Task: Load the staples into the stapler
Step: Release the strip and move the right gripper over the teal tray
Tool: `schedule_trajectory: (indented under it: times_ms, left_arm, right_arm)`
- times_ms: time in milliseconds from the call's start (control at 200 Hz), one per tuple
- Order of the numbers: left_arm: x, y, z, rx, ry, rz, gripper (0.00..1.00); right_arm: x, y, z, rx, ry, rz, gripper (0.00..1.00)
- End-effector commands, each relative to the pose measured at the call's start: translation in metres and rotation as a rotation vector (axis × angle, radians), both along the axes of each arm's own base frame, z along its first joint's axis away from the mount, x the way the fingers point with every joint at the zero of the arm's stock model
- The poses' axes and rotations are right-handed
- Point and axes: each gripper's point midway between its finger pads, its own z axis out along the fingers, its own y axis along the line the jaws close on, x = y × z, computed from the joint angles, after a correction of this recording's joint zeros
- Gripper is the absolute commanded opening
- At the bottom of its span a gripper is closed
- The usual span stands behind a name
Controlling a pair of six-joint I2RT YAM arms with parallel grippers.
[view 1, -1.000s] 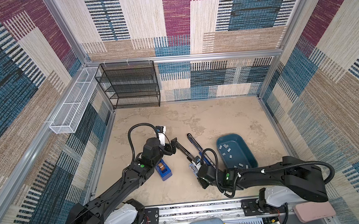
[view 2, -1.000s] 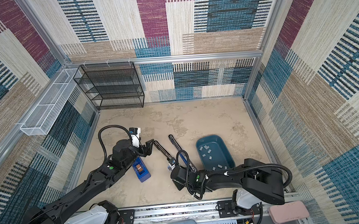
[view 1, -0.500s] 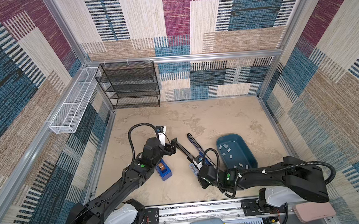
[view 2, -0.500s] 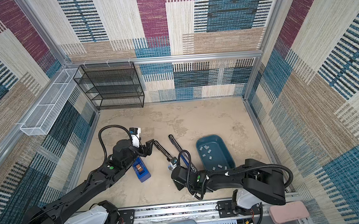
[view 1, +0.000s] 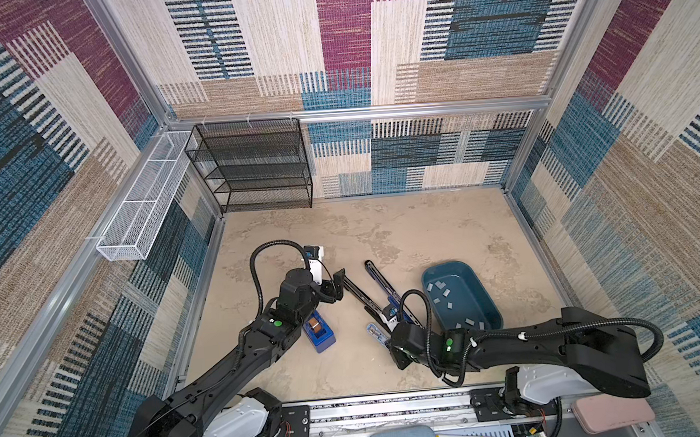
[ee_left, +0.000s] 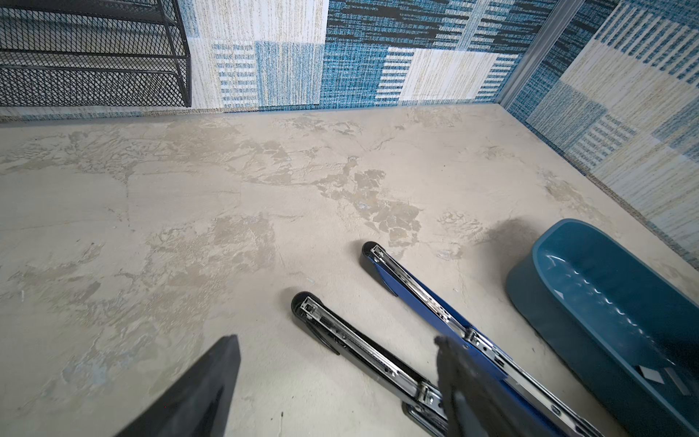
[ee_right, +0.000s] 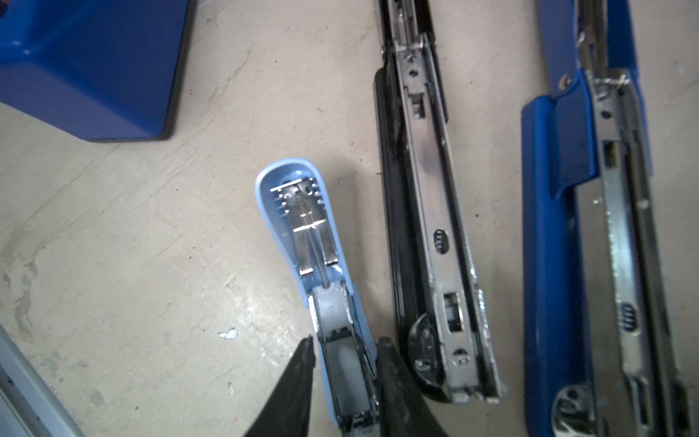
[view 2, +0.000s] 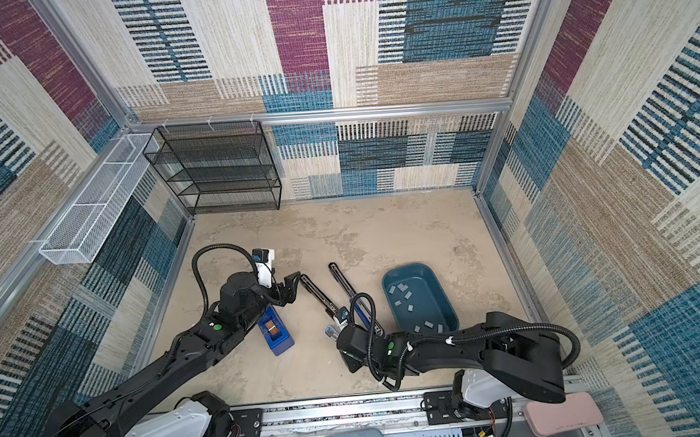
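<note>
Three staplers lie opened flat on the floor: a black one [view 1: 359,294], a blue one [view 1: 379,278] and a small light-blue one [view 1: 374,331]. Several grey staples [view 1: 449,301] lie in the teal bin [view 1: 462,281] to their right. My right gripper [ee_right: 346,338] is open a little, its fingers on either side of the light-blue stapler's [ee_right: 302,227] metal channel, one with a thin gap beside it. A pale patch shows inside that channel. My left gripper [view 1: 335,285] is open wide and holds nothing, hovering by the far end of the black stapler [ee_left: 351,340].
A blue tape dispenser [view 1: 318,334] stands under the left forearm. A black mesh shelf [view 1: 253,167] fills the back left corner, and a white wire basket [view 1: 143,203] hangs on the left wall. Patterned walls close in three sides.
The right gripper's jaws have parted slightly around the light-blue stapler. The left arm has not moved.
</note>
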Motion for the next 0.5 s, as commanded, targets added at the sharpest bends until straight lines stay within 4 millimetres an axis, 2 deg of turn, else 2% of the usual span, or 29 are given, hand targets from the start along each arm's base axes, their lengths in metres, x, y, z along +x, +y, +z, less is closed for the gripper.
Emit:
schedule_trajectory:
  times_ms: [0, 160, 260, 376, 496]
  left_arm:
    - [0.004, -0.002, 0.011, -0.040, -0.034, 0.005, 0.85]
    - [0.003, -0.002, 0.012, -0.039, -0.035, 0.003, 0.85]
    - [0.003, -0.002, 0.012, -0.041, -0.035, 0.004, 0.85]
    - [0.003, -0.002, 0.013, -0.041, -0.036, 0.005, 0.85]
    - [0.003, 0.000, 0.010, -0.041, -0.039, 0.015, 0.85]
  right_arm:
    - [0.002, -0.003, 0.005, 0.009, -0.013, -0.025, 0.34]
    - [0.004, -0.006, 0.014, 0.026, -0.030, -0.039, 0.34]
    - [0.008, -0.008, 0.028, 0.047, -0.055, -0.069, 0.34]
    - [0.023, -0.017, 0.066, 0.091, -0.131, -0.157, 0.41]
    - [0.050, -0.046, 0.112, 0.096, -0.228, -0.325, 0.41]
